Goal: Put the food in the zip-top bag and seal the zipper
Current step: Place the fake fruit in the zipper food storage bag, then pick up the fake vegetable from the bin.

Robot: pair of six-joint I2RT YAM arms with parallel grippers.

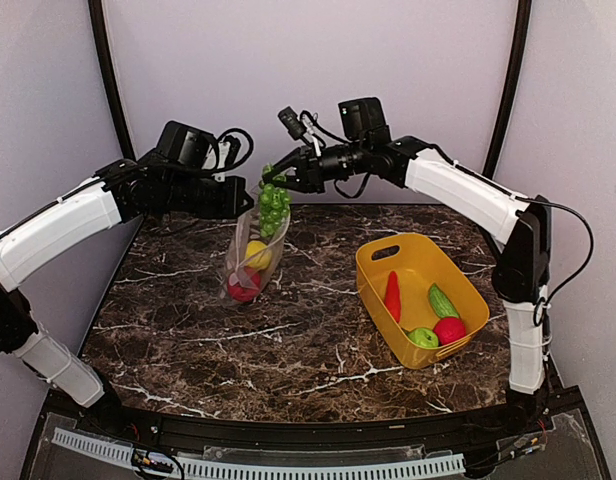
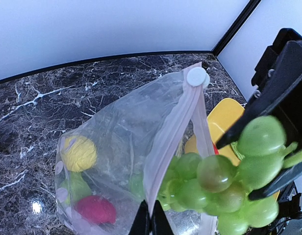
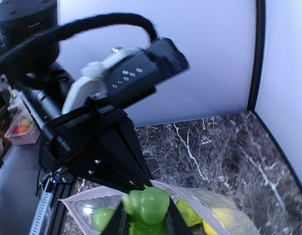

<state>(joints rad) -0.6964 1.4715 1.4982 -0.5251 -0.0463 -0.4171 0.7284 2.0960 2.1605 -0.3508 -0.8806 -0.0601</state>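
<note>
While the left pincer (image 1: 245,205) is pinching one bag (image 1: 238,258) at centre, the right pincer (image 1: 272,183) is gripping one grape bunch (image 1: 273,210); four pieces (image 1: 392,296) are lying in the tub (image 1: 372,283) at lower right.

A dark white-veined marble table (image 1: 308,345) sits before plain pale walls (image 1: 308,90).

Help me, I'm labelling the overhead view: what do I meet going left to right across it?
In order: zip-top bag → yellow tub, holding long red piece → round green piece → round red piece. The grape bunch overlaps the bag, so it is left out.
</note>
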